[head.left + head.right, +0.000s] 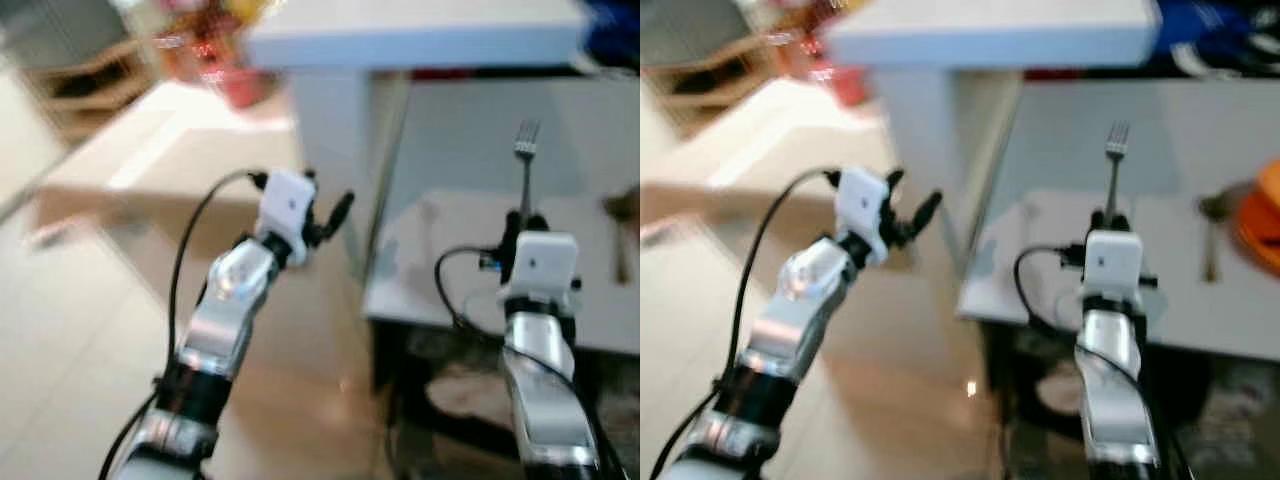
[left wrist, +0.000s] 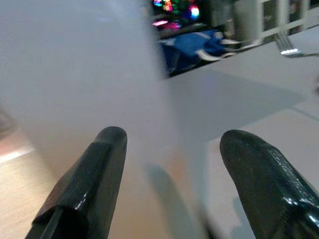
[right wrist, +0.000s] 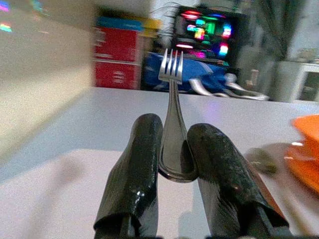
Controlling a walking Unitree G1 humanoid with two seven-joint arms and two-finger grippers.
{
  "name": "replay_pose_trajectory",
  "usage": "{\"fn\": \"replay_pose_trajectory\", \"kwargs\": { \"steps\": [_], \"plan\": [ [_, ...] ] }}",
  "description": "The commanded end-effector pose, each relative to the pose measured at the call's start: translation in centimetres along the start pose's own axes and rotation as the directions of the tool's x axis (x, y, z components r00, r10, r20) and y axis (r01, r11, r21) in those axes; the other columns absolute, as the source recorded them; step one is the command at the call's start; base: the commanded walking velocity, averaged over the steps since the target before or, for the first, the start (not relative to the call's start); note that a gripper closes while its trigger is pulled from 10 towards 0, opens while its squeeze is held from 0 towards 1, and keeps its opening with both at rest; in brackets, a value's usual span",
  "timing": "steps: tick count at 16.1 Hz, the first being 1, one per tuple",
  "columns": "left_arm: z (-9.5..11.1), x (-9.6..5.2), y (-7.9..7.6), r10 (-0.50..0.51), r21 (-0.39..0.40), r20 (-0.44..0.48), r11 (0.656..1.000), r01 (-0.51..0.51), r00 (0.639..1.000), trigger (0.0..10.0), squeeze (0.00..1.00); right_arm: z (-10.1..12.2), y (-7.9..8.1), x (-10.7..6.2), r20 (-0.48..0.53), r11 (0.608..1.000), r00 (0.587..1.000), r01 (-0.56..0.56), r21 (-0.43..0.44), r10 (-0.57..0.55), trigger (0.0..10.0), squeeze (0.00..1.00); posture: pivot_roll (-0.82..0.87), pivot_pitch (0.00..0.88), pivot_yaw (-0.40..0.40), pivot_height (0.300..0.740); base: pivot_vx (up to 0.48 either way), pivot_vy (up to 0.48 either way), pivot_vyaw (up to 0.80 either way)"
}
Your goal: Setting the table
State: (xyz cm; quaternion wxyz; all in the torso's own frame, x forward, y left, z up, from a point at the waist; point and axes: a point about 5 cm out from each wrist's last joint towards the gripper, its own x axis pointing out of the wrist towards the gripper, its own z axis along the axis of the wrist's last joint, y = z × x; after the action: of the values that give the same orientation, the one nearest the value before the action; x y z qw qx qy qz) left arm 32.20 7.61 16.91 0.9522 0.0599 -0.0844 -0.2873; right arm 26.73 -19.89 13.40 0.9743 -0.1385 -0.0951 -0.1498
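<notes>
Left gripper (image 1: 908,212) is raised over the tiled floor (image 1: 60,330), just beside the white upright panel (image 1: 335,150) at the desk's left edge; its fingers (image 2: 94,174) stand wide apart with nothing between them. The left wrist view adds what the head views do not: the blank pale panel close ahead, and fork tines at its far edge.

Right gripper (image 1: 1110,215) is held over the near part of the desk (image 1: 1200,310), fingers (image 3: 134,179) closed on the handle of one fork (image 3: 171,94). The fork is held roughly level, tines pointing forward, above the bare desk top.

One spoon (image 1: 1212,225) lies on the bare desk top to the right of the fork, well apart from it. The right eye view shows two orange dishes (image 1: 1262,215) at the frame's right edge, just beside the spoon; the right wrist view confirms them and also shows a dark screen (image 3: 209,32) with coloured lights and blue and red items beyond the desk.

The desk surface is light grey. A white shelf (image 1: 420,35) overhangs the far side. Head views are blurred.

Count: one fork, one spoon, two orange dishes.
</notes>
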Motion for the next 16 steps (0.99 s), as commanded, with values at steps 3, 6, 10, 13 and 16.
{"fn": "replay_pose_trajectory", "kwargs": {
  "steps": [3,6,10,13,16],
  "plan": [
    [0.4,0.0,-0.3,-0.029,0.032,-0.001,0.999,0.029,1.000,10.0,0.00,0.0,-0.2,0.0,-0.004,1.000,1.000,0.018,0.000,-0.018,0.0,0.00,-0.03,0.000,0.128,0.723,0.000,-0.092,-0.42],
    [0.4,-0.1,-0.4,-0.034,0.017,0.008,0.999,0.033,0.999,10.0,0.00,0.0,-0.1,0.0,-0.007,1.000,1.000,0.019,-0.005,-0.019,0.0,0.00,-0.03,0.000,0.128,0.723,0.000,-0.470,0.00],
    [0.6,-0.1,-0.3,-0.024,0.002,0.013,1.000,0.024,1.000,10.0,0.00,-0.1,0.1,0.1,-0.014,1.000,1.000,0.010,-0.006,-0.010,0.0,0.00,-0.03,0.000,0.127,0.723,0.000,-0.343,0.00],
    [0.7,-0.2,-0.3,-0.024,0.006,0.013,1.000,0.024,1.000,10.0,0.00,-0.5,0.3,0.9,-0.050,0.999,0.999,0.012,0.042,-0.010,0.0,0.00,-0.02,0.000,0.129,0.723,0.000,0.000,0.00],
    [0.8,-0.2,-0.3,-0.028,0.009,0.012,1.000,0.028,1.000,10.0,0.00,-1.3,0.6,2.3,-0.100,0.994,0.995,0.036,0.104,-0.025,0.0,0.00,0.00,0.000,0.132,0.723,0.000,0.000,0.00]
  ]
}}
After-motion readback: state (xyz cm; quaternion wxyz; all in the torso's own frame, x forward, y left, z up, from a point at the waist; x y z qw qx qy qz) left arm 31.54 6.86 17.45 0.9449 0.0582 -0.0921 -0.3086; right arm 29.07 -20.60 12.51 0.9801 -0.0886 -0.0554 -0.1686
